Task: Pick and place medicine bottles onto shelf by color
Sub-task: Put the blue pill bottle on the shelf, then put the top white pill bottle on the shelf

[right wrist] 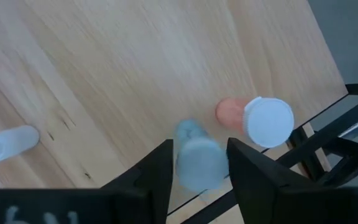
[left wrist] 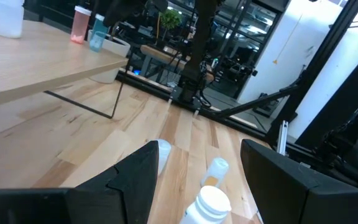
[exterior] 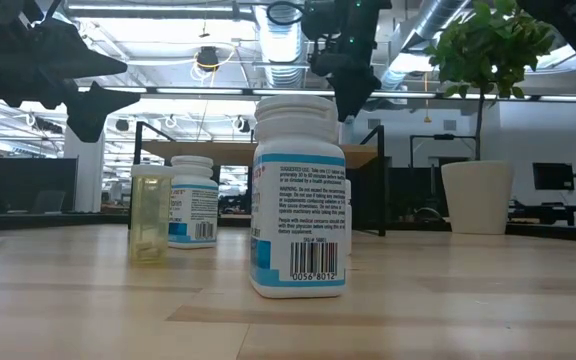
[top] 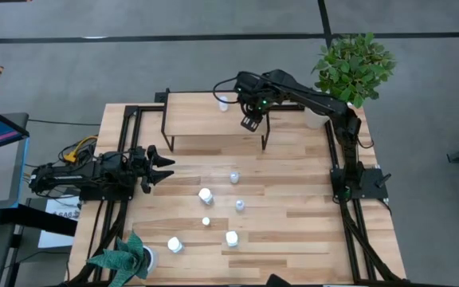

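Blue bottle [left wrist: 211, 202] between tool [left wrist: 197, 177] fingers

You can read the barcode digits "0056 8012" and the heading "WARNING" on the nearest white bottle [exterior: 299, 195] in the low view; much of its other print is too small to read.

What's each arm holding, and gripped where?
Left end effector: nothing. The right end effector straddles a small pale-blue plastic bottle at its sides; actual grip cannot be told.
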### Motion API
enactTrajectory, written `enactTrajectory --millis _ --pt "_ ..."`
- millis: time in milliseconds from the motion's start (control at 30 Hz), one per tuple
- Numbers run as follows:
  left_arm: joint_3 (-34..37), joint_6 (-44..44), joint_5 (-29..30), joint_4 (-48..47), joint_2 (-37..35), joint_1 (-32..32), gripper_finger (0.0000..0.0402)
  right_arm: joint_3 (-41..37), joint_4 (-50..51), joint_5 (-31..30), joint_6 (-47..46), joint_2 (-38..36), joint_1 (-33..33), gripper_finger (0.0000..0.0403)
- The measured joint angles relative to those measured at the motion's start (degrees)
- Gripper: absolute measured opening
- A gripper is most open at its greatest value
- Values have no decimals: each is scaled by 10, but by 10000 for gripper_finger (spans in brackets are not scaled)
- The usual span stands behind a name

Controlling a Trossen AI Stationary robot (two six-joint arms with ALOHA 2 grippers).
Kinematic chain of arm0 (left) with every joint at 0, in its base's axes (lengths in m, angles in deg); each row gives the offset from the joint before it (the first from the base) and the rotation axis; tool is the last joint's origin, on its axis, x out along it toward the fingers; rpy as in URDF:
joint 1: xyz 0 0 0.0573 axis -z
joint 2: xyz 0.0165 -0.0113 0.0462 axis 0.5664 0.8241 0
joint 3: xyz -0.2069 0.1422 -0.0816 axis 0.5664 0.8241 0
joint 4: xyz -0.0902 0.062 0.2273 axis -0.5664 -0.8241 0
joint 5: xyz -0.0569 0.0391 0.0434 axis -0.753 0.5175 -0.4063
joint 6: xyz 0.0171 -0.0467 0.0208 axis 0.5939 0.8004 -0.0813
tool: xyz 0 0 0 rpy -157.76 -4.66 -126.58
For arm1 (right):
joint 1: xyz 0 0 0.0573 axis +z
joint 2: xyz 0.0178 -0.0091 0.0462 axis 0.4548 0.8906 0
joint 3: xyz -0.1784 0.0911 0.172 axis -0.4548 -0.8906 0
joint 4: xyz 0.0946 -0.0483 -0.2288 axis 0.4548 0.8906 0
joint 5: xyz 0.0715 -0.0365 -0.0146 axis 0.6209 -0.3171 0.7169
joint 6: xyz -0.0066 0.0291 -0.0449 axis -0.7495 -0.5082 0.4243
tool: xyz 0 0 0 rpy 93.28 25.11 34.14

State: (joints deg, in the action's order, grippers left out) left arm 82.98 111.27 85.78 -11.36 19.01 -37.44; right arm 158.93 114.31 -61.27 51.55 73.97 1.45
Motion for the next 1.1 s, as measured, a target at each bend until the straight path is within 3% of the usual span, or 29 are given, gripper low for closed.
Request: enactTrajectory --millis 300,733,867,1100 --pt "0 0 0 -2 0 0 217 0 0 -1 0 0 0 204" --pt "0 0 0 -3 0 0 217 71 53 -4 -12 -5 12 196" --pt "0 0 0 -3 0 0 217 98 103 -4 -41 -5 34 198" --pt "0 0 0 -3 0 0 217 78 105 9 -31 -36 111 189"
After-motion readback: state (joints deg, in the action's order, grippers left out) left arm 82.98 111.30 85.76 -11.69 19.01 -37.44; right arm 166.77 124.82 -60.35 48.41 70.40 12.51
